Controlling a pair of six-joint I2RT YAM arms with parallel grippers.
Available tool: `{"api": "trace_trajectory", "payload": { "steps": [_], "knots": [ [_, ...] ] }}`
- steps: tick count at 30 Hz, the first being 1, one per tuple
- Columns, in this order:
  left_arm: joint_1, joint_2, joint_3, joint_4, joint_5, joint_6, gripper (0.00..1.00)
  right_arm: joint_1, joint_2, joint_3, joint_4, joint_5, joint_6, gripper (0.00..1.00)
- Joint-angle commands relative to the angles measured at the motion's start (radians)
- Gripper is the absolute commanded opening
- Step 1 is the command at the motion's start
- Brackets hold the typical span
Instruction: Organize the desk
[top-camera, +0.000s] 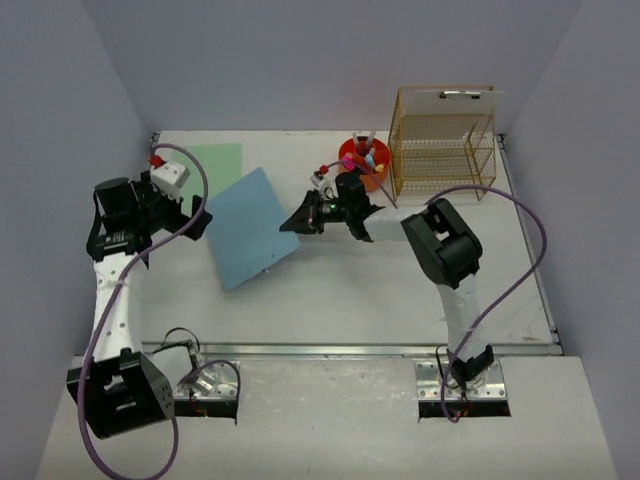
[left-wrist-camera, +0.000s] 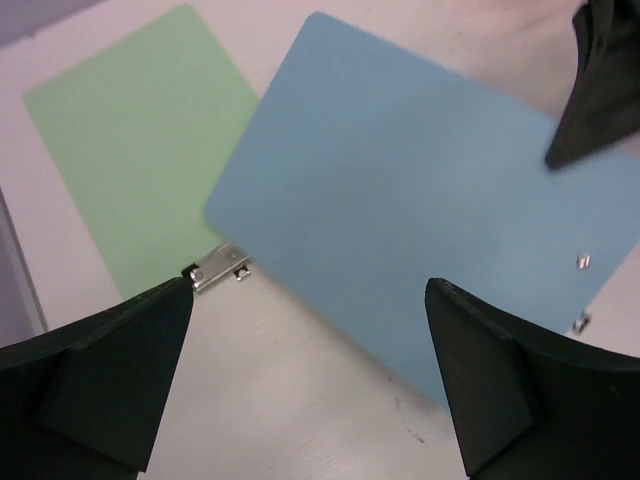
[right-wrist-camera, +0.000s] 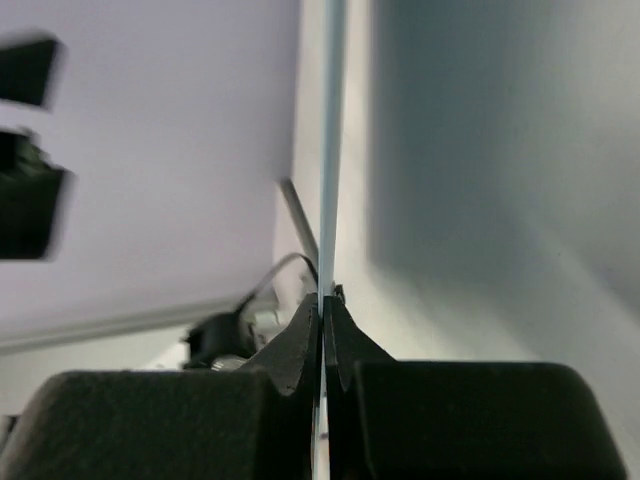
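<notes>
A blue board (top-camera: 250, 225) hangs tilted over the left middle of the white desk (top-camera: 350, 300). My right gripper (top-camera: 298, 222) is shut on its right edge. In the right wrist view the jaws (right-wrist-camera: 324, 310) pinch the thin blue edge (right-wrist-camera: 331, 150). A green board (top-camera: 222, 160) lies flat behind it, partly covered. My left gripper (top-camera: 200, 215) stands open by the blue board's left side, holding nothing. In the left wrist view its fingers (left-wrist-camera: 310, 285) frame bare desk, the blue board (left-wrist-camera: 420, 190), the green board (left-wrist-camera: 140, 140) and a small metal clip (left-wrist-camera: 215, 270).
An orange cup (top-camera: 365, 160) with pens stands at the back, just behind the right wrist. A gold wire rack (top-camera: 440, 145) with a clipboard (top-camera: 460, 95) on top sits at the back right. Lavender walls close in three sides.
</notes>
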Motion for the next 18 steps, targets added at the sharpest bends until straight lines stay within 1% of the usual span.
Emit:
{"api": "trace_trajectory", "payload": {
  "steps": [1,5,9,14,15,16,18],
  "knots": [
    [0.005,-0.189,-0.03,-0.094,0.166,0.318,1.0,-0.032,-0.131,-0.029,0.137,0.0,0.144,0.0],
    [0.004,-0.337,-0.079,-0.188,0.209,0.509,1.0,-0.046,-0.138,-0.042,0.238,0.041,0.284,0.0],
    [0.005,-0.421,-0.106,-0.316,0.273,0.661,1.0,-0.046,-0.116,-0.022,0.283,0.074,0.389,0.0],
    [0.006,-0.453,-0.115,-0.391,0.325,0.852,1.0,-0.046,-0.121,-0.025,0.307,0.082,0.457,0.0],
    [0.004,-0.456,-0.122,-0.429,0.334,0.901,1.0,-0.046,-0.125,-0.034,0.314,0.085,0.469,0.0],
    [0.006,-0.458,-0.134,-0.456,0.335,0.998,1.0,-0.046,-0.129,-0.039,0.327,0.088,0.498,0.0],
    [0.005,-0.455,-0.143,-0.452,0.33,1.072,1.0,-0.046,-0.139,-0.048,0.337,0.091,0.515,0.0]
  ]
}}
